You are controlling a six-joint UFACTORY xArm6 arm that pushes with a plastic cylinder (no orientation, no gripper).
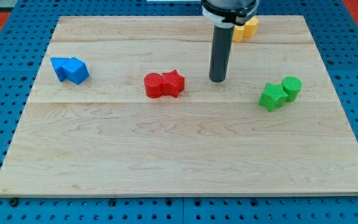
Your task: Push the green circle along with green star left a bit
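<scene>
desk (166, 155): pale wood planks, visible grain | green circle (291, 88) + green star (271, 96): matte chunky blocks, touching, right side, circle just farther right | my tip (217, 79): plain dark rod, no jaws, grips nothing, well left of the greens, right of red star (174, 83) and red circle (153, 85)
</scene>
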